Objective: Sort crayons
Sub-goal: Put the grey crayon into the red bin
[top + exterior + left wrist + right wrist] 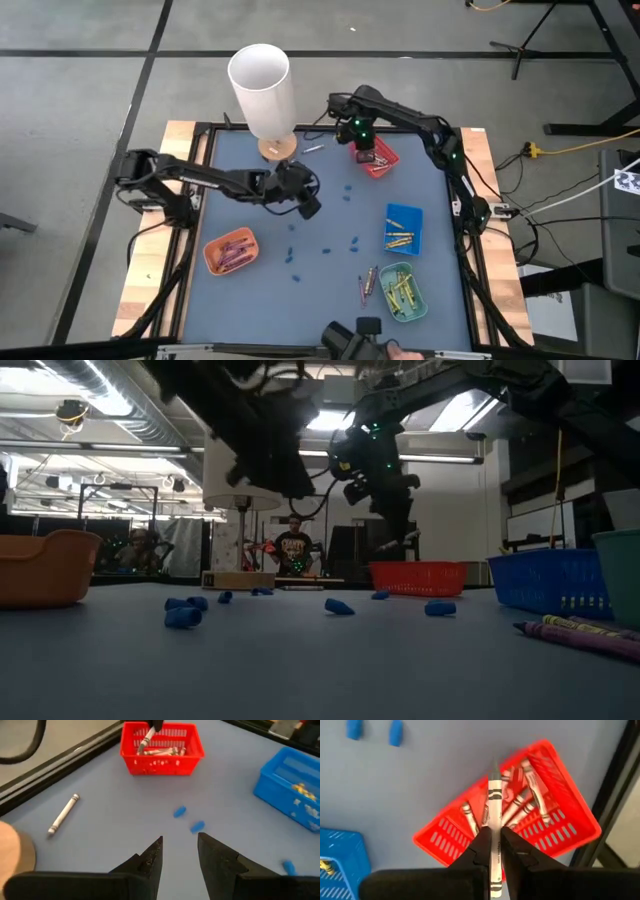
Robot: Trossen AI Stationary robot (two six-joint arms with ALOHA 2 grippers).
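Right end effector (494, 851) hangs over the red basket (378, 158) at upper centre-right of the high view, fingers pinched on a silver-grey crayon (494, 835) w/ its tip pointing down at the basket. More silver-grey crayons (520, 802) already lie inside that basket.

Left end effector (179, 851) sits mid-surface, just left of centre in the high view, fingers apart w/ nothing between them. One loose silver-grey crayon (64, 814) lies on the blue surface (260, 290) near the wooden base of the tall white cylinder (262, 88), top centre.

Other baskets: orange basket (231, 251) lower left w/ purple-pink crayons; blue basket (403, 229) right of centre w/ gold-orange ones; green basket (402, 291) lower right w/ yellow ones. A few loose crayons (368, 283) lie just left of the green basket. Small blue bits (183, 616) are scattered across the middle.

In the low view, a person (293, 547) stands in the room beyond the surface.
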